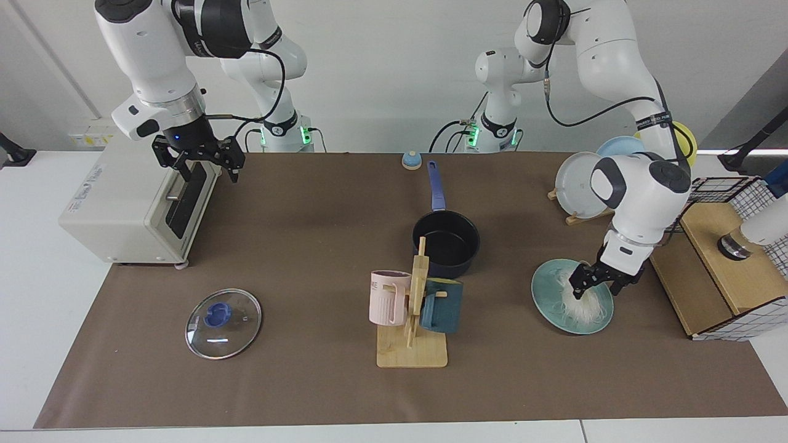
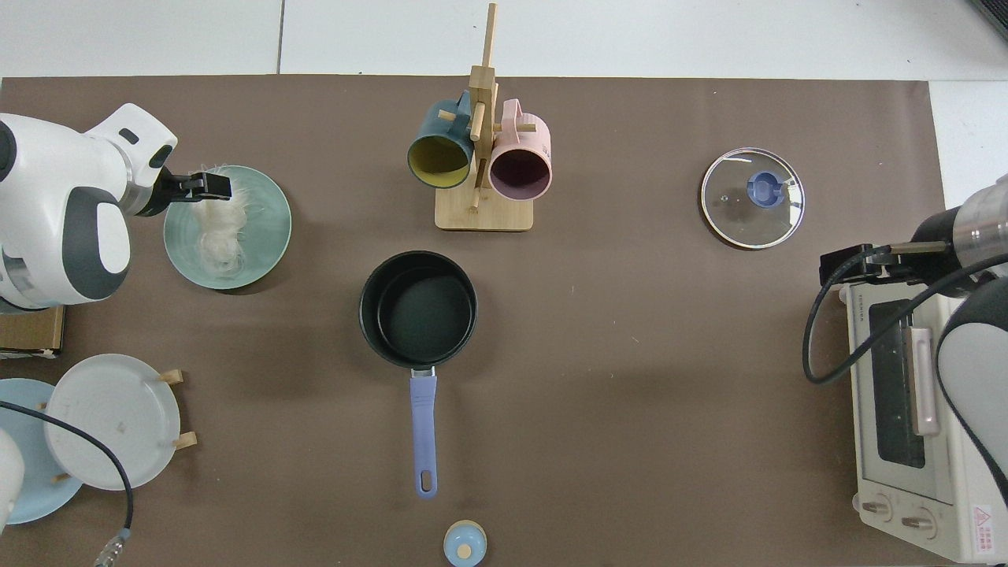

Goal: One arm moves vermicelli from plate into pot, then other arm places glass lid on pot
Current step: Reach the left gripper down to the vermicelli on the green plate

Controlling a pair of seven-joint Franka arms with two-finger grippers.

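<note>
The white vermicelli (image 1: 582, 304) (image 2: 216, 236) lies on the teal plate (image 1: 548, 289) (image 2: 268, 228). My left gripper (image 1: 597, 289) (image 2: 209, 187) is above the plate, open, with its fingers over the end of the noodle bundle. The dark navy pot (image 1: 446, 243) (image 2: 417, 309) stands mid-table, black inside, its blue handle pointing toward the robot bases. On the mat by the oven side lies the glass lid (image 1: 223, 323) (image 2: 752, 197) with its blue knob up. My right gripper (image 1: 198, 163) (image 2: 839, 264) waits open above the toaster oven's front.
A wooden mug stand (image 1: 411, 351) with a pink and a dark teal mug stands in front of the pot. A toaster oven (image 1: 123, 203), a rack of upright plates (image 1: 585, 184), a wooden box with wire basket (image 1: 714, 271) and a small blue knobbed piece (image 1: 411, 160) ring the mat.
</note>
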